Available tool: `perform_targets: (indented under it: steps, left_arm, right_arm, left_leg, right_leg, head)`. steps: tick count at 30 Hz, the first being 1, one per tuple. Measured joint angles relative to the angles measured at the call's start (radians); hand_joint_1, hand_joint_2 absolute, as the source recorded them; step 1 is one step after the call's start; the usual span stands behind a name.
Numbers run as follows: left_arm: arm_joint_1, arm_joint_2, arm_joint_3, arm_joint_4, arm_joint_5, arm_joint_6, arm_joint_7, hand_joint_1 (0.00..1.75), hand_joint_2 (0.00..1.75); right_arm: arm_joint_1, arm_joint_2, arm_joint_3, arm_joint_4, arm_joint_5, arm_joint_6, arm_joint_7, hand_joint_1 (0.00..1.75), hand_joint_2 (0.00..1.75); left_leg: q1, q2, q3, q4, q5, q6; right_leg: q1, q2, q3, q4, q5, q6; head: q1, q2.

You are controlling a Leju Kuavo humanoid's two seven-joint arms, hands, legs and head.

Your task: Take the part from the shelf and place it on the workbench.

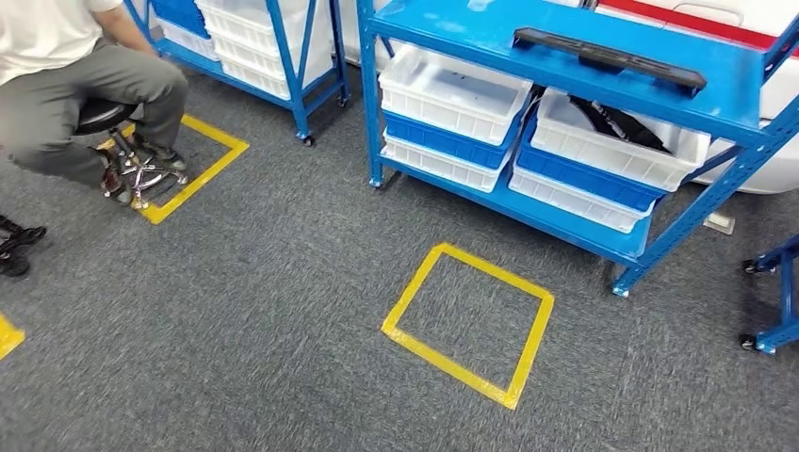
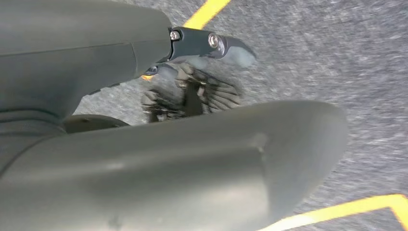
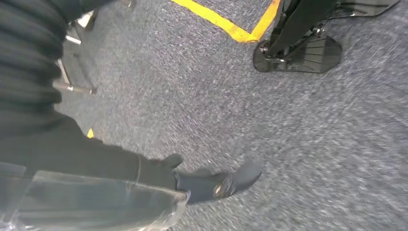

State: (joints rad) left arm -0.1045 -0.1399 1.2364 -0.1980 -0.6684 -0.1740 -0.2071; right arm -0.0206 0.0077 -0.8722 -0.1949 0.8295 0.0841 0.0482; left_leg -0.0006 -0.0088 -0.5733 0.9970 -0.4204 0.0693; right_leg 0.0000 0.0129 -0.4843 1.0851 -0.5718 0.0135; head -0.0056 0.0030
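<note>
A long black part (image 1: 608, 49) lies on the top level of the blue shelf (image 1: 452, 33) straight ahead. More black pieces (image 1: 617, 122) sit in a white bin (image 1: 612, 141) one level down. My left hand (image 2: 197, 82) hangs over the grey carpet, thumb (image 2: 211, 43) apart from the dark fingers (image 2: 192, 98), with nothing in it. My right hand (image 3: 211, 185) also hangs above the carpet, its thumb stretched out, and holds nothing.
A yellow tape square (image 1: 468, 323) marks the carpet in front of the shelf. A person (image 1: 85, 85) sits on a stool at the far left beside another taped square (image 1: 193, 169). A second blue rack (image 1: 283, 47) with white bins stands behind; a blue wheeled frame (image 1: 777, 301) is at right.
</note>
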Motion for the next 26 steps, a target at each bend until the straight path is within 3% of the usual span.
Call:
perform_targets:
  steps: [2, 4, 5, 7, 8, 9, 11, 14, 15, 17, 18, 19, 20, 22, 23, 25, 26]
  left_arm:
    - [-0.003, -0.001, 0.000, 0.000, 0.001, 0.000, 0.001, 0.00, 0.00]
    - [-0.001, -0.003, 0.000, 0.000, 0.002, 0.002, 0.002, 0.00, 0.00]
    - [0.000, -0.004, 0.000, 0.000, 0.003, 0.003, 0.003, 0.00, 0.00]
    - [0.001, -0.006, 0.000, 0.000, 0.004, 0.005, 0.003, 0.00, 0.00]
    - [0.001, -0.005, 0.000, 0.000, 0.004, 0.005, 0.003, 0.00, 0.00]
    - [0.001, -0.005, 0.000, 0.000, 0.005, 0.006, 0.004, 0.00, 0.00]
    - [0.000, -0.005, 0.000, 0.000, 0.005, 0.008, 0.004, 0.00, 0.00]
    - [0.000, -0.006, 0.000, 0.000, 0.005, 0.010, 0.004, 0.00, 0.00]
    - [-0.001, -0.006, 0.000, 0.000, 0.005, 0.010, 0.004, 0.00, 0.00]
    - [-0.002, -0.006, 0.000, 0.000, 0.005, 0.009, 0.004, 0.00, 0.00]
    - [-0.002, -0.006, 0.000, 0.000, 0.005, 0.009, 0.004, 0.00, 0.00]
    - [-0.001, -0.007, 0.000, 0.000, 0.004, 0.008, 0.004, 0.00, 0.00]
    - [0.000, -0.006, 0.000, 0.000, 0.004, 0.007, 0.004, 0.00, 0.00]
    - [0.002, -0.006, 0.000, 0.000, 0.003, 0.005, 0.004, 0.00, 0.00]
    - [0.002, -0.005, 0.000, 0.000, 0.003, 0.004, 0.004, 0.00, 0.00]
    - [0.001, -0.003, 0.000, 0.000, 0.002, 0.003, 0.004, 0.00, 0.00]
    - [0.001, -0.002, 0.000, 0.000, 0.002, 0.003, 0.004, 0.00, 0.00]
  right_arm:
    - [-0.002, -0.001, 0.000, 0.000, 0.002, 0.000, -0.001, 0.00, 1.75]
    - [0.000, -0.004, 0.000, 0.000, 0.003, 0.000, -0.001, 0.00, 1.75]
    - [0.001, -0.005, 0.000, 0.000, 0.003, 0.000, -0.001, 0.00, 1.75]
    - [0.004, -0.005, 0.000, 0.000, 0.004, 0.000, -0.001, 0.00, 1.75]
    - [0.004, -0.004, 0.000, 0.000, 0.005, 0.000, -0.001, 0.00, 1.75]
    - [0.003, -0.004, 0.000, 0.000, 0.005, 0.000, -0.001, 0.00, 1.75]
    - [0.002, -0.004, 0.000, 0.000, 0.006, 0.001, -0.001, 0.00, 1.75]
    - [0.005, -0.004, 0.000, 0.000, 0.011, 0.002, -0.001, 0.00, 1.75]
    - [0.004, -0.004, 0.000, 0.000, 0.012, 0.003, -0.001, 0.00, 1.75]
    - [0.002, -0.004, 0.000, 0.000, 0.014, 0.006, -0.002, 0.00, 1.75]
    - [0.001, -0.004, 0.000, 0.000, 0.014, 0.008, -0.002, 0.00, 1.75]
    - [0.001, -0.004, 0.000, 0.000, 0.015, 0.009, -0.003, 0.00, 1.75]
    - [0.002, -0.004, 0.000, 0.000, 0.016, 0.010, -0.004, 0.00, 1.75]
    - [0.005, -0.003, 0.000, 0.000, 0.017, 0.012, -0.005, 0.00, 1.75]
    - [0.006, -0.002, 0.000, 0.001, 0.017, 0.013, -0.006, 0.00, 1.75]
    - [0.004, 0.000, 0.000, 0.001, 0.017, 0.014, -0.008, 0.00, 1.75]
    - [0.002, 0.001, 0.000, 0.001, 0.017, 0.014, -0.008, 0.00, 1.75]
  left_leg:
    - [0.002, -0.001, 0.010, -0.003, -0.010, 0.001]
    - [0.004, -0.005, 0.024, -0.002, -0.025, -0.006]
    - [0.006, -0.006, 0.035, -0.002, -0.034, -0.012]
    - [0.011, -0.008, 0.056, -0.002, -0.053, -0.026]
    - [0.012, -0.008, 0.067, -0.002, -0.062, -0.033]
    - [0.012, -0.007, 0.073, -0.003, -0.071, -0.042]
    - [0.012, -0.004, 0.087, 0.004, -0.081, -0.058]
    - [0.020, 0.004, 0.090, 0.043, -0.104, -0.071]
    - [0.022, 0.005, 0.070, 0.086, -0.125, -0.074]
    - [0.024, 0.005, -0.005, 0.214, -0.180, -0.080]
    - [0.024, 0.005, -0.047, 0.271, -0.197, -0.082]
    - [0.024, 0.005, -0.078, 0.297, -0.195, -0.082]
    - [0.024, 0.005, -0.091, 0.286, -0.172, -0.080]
    - [0.022, 0.006, -0.070, 0.173, -0.072, -0.069]
    - [0.018, 0.008, -0.056, 0.117, -0.039, -0.061]
    - [0.009, 0.010, -0.041, 0.050, -0.032, -0.046]
    - [0.005, 0.011, -0.042, 0.049, -0.048, -0.044]
  right_leg:
    - [-0.008, -0.001, -0.087, 0.120, -0.041, 0.000]
    - [-0.017, -0.002, -0.142, 0.154, -0.046, 0.018]
    - [-0.023, -0.003, -0.145, 0.121, -0.021, 0.035]
    - [-0.035, -0.009, -0.116, -0.005, 0.069, 0.066]
    - [-0.037, -0.015, -0.104, -0.055, 0.097, 0.069]
    - [-0.034, -0.022, -0.095, -0.085, 0.112, 0.062]
    - [-0.026, -0.027, -0.090, -0.095, 0.107, 0.028]
    - [-0.027, -0.022, -0.048, -0.103, 0.106, -0.008]
    - [-0.027, -0.021, -0.034, -0.106, 0.102, -0.016]
    - [-0.024, -0.020, -0.021, -0.109, 0.093, -0.028]
    - [-0.022, -0.019, -0.016, -0.109, 0.088, -0.032]
    - [-0.020, -0.017, -0.010, -0.109, 0.082, -0.034]
    - [-0.019, -0.015, -0.002, -0.109, 0.075, -0.033]
    - [-0.018, -0.012, 0.017, -0.111, 0.060, -0.028]
    - [-0.016, -0.011, 0.027, -0.111, 0.053, -0.024]
    - [-0.010, -0.011, 0.030, -0.113, 0.043, -0.012]
    - [-0.008, -0.011, 0.033, -0.112, 0.042, -0.009]
  head:
    - [0.001, 0.000]
    - [0.003, 0.000]
    - [0.003, 0.000]
    - [0.003, 0.000]
    - [0.004, 0.000]
    - [0.004, 0.000]
    - [0.003, 0.000]
    - [0.000, 0.000]
    - [-0.001, 0.000]
    - [-0.001, 0.000]
    - [0.000, 0.000]
    - [0.000, 0.000]
    - [0.000, 0.000]
    - [-0.001, 0.000]
    - [0.001, 0.000]
    - [0.000, 0.000]
    - [0.001, 0.000]
